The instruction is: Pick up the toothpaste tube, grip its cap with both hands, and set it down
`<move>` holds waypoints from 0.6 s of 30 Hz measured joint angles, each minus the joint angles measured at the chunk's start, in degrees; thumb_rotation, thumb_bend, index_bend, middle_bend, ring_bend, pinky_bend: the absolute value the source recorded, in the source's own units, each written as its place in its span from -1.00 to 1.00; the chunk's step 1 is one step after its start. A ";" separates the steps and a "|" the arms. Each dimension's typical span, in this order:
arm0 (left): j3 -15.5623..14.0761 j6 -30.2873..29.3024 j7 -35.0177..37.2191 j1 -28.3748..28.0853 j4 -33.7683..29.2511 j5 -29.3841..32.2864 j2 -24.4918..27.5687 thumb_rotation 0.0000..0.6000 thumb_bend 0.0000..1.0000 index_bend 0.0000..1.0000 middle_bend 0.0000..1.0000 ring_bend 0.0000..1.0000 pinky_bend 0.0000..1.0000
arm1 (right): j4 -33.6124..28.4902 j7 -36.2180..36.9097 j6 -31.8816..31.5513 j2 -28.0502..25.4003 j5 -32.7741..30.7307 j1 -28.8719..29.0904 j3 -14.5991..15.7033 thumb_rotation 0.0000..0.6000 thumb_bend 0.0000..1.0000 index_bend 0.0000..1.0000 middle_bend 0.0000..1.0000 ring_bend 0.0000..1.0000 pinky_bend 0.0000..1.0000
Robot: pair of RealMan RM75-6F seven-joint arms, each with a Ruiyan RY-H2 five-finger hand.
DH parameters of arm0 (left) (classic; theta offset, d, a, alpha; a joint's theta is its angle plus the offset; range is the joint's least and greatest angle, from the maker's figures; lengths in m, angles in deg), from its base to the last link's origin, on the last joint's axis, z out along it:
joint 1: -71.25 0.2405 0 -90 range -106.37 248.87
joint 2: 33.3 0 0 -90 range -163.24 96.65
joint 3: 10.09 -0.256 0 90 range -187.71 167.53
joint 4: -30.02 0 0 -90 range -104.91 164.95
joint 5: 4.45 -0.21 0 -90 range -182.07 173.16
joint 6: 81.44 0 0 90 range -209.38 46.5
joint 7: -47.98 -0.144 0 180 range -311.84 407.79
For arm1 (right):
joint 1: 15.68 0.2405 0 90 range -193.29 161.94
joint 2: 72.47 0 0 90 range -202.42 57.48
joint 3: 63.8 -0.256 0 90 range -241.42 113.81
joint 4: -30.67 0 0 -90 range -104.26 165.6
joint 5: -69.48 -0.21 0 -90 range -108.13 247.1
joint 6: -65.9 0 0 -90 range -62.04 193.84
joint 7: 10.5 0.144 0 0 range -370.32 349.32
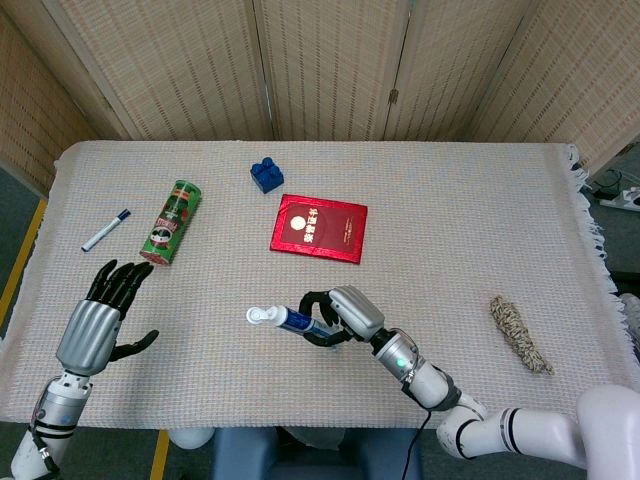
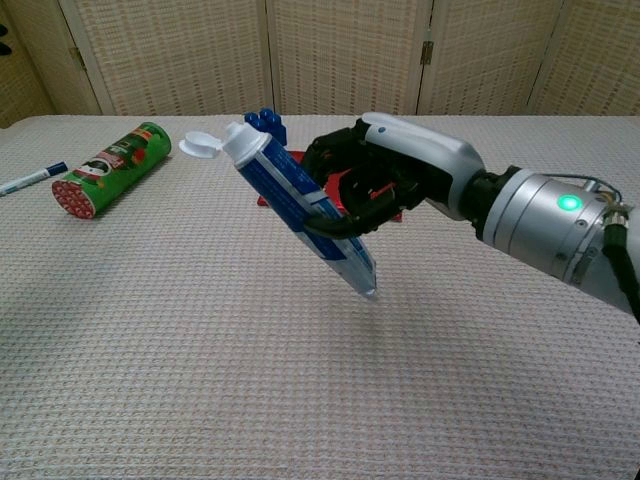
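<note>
Your right hand (image 2: 365, 190) grips the toothpaste tube (image 2: 300, 205), cap (image 2: 200, 146) pointing frame-left toward your spread, empty left hand (image 1: 100, 312).

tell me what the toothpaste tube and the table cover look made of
Toothpaste tube: looks like soft glossy plastic, with printed blue body, white flip cap open, flat crimped end. Table cover: seems woven fabric, matte beige, with waffle-like texture and fringe at the edge.
</note>
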 measured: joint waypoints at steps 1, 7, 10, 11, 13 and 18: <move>0.05 0.15 -0.25 -0.35 -0.16 -0.24 -0.32 1.00 -0.50 -1.00 -0.74 -0.77 -0.98 | 0.35 1.75 -0.21 0.21 0.40 -0.07 -0.04 1.00 0.20 0.61 0.36 0.41 0.37; 0.32 0.25 -1.68 -1.76 -0.59 -1.17 -2.87 1.00 -0.50 -1.00 -0.74 -0.79 -0.99 | 2.80 7.38 -0.20 2.66 1.77 0.34 -0.22 1.00 0.20 0.61 0.36 0.40 0.37; 0.22 0.30 -2.35 -2.55 -1.40 -2.10 -3.93 1.00 -0.50 -1.00 -0.74 -0.79 -0.99 | 3.41 7.59 0.49 3.77 1.64 0.90 -0.32 1.00 0.20 0.61 0.36 0.40 0.37; 0.17 0.35 -2.55 -2.78 -1.66 -2.39 -4.21 1.00 -0.50 -1.00 -0.74 -0.79 -0.99 | 3.67 7.39 0.75 4.25 1.53 1.11 -0.35 1.00 0.20 0.61 0.36 0.40 0.37; 0.02 0.54 -2.93 -3.31 -2.21 -3.01 -4.90 1.00 -0.50 -1.00 -0.74 -0.79 -0.99 | 3.87 7.03 1.19 4.88 1.32 1.42 -0.40 1.00 0.20 0.61 0.36 0.40 0.37; -0.31 1.13 -3.78 -4.39 -2.92 -3.72 -6.82 1.00 -0.50 -1.00 -0.74 -0.79 -0.98 | 3.96 5.79 2.12 6.07 0.83 2.28 -0.69 1.00 0.20 0.61 0.36 0.40 0.37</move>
